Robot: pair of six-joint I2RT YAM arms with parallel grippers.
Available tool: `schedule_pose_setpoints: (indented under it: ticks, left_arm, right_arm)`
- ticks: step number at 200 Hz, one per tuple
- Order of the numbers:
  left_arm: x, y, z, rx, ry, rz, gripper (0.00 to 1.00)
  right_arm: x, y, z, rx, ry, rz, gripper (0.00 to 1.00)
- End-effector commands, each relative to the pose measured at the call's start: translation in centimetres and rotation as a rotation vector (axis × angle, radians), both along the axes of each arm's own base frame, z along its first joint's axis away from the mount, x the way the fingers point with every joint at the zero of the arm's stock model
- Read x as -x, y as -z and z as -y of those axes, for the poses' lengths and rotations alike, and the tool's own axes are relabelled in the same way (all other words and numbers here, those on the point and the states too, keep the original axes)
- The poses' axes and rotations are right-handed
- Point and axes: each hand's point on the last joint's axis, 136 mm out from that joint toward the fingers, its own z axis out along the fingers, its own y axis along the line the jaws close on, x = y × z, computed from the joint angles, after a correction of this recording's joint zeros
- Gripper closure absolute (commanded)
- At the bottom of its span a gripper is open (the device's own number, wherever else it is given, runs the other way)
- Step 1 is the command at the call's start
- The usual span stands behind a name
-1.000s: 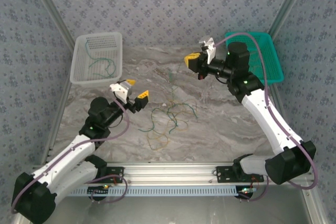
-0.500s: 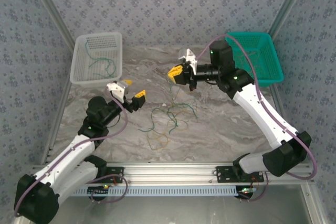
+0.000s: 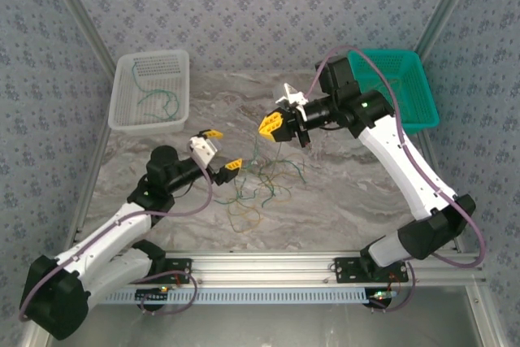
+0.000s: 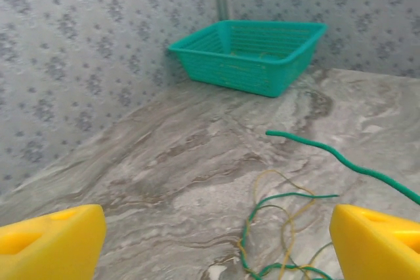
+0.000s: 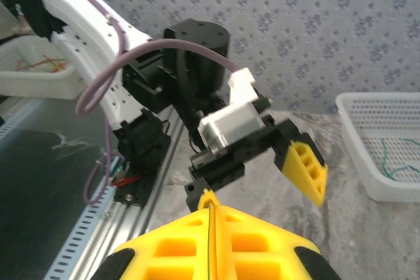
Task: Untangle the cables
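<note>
1. Left end effector (image 3: 223, 149): the jaws stand wide apart with nothing between them. It sits on the near-left side of the counter (image 3: 341, 201) and faces the centre.

2. Cables (image 3: 262, 180): a loose heap of dark green and yellow strands lies at the counter centre. It is just beside the left end effector, on the side toward the right arm. In the left wrist view the heap sits low and straight ahead, framed between the two yellow fingers (image 4: 52, 244). By this reading the approach line is on target, and the travel left is forward and down.

3. Green strand (image 3: 277, 149): it rises out of the heap toward the right end effector (image 3: 272, 125). Its long axis runs near to far and upward.

4. Right end effector: the fingers are pressed together. The right wrist view shows a thin dark line in their seam, so it is judged to be gripping the green strand. It hangs above the far side of the heap.

5. Selection: the left arm is nearer to the strands that lie on the counter. A grasp set crosswise to the raised strand's axis, below the pinch, appears to be the working option.

6. Far edge: the white basket (image 3: 123, 119), holding one green cable, stands far left. The teal basket (image 3: 386, 54) stands far right.
</note>
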Motion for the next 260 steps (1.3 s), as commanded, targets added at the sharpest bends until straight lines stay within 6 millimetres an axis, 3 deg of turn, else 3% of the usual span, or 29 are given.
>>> schedule_pose_setpoints:
  ticks: [1, 41, 68, 140, 198, 224, 243, 260]
  left_arm:
    - [1.1, -3.0, 2.0, 0.043, 0.123, 0.003, 0.14]
    - [1.4, -2.5, 3.4, 0.072, 0.179, -0.035, 0.20]
    - [2.4, -2.0, 4.5, 0.002, 0.242, -0.012, 0.23]
    - [5.3, -0.3, 7.7, -0.120, 0.392, 0.013, 0.20]
    - [8.3, 0.8, 9.8, -0.150, 0.541, -0.051, 0.26]
    - [8.3, 1.1, 10.0, -0.154, 0.540, -0.050, 0.37]
    - [8.0, 1.1, 10.1, -0.155, 0.529, -0.041, 0.61]
    - [7.5, 1.2, 10.0, -0.164, 0.500, -0.036, 0.63]
  right_arm:
    - [1.8, 0.2, 0.2, 0.008, -0.072, -0.046, 1.00]
    - [2.3, 0.9, -0.6, 0.016, -0.099, -0.034, 1.00]
    - [2.4, 0.7, -0.6, 0.019, -0.111, -0.032, 1.00]
    - [2.3, -0.8, -0.2, -0.015, -0.155, -0.095, 1.00]
    - [1.4, -2.4, 0.7, -0.073, -0.166, -0.120, 1.00]
    - [1.1, -2.7, 0.9, -0.093, -0.169, -0.132, 1.00]
    - [0.9, -2.6, 1.0, -0.093, -0.164, -0.137, 1.00]
    - [0.8, -2.4, 1.0, -0.090, -0.160, -0.141, 1.00]
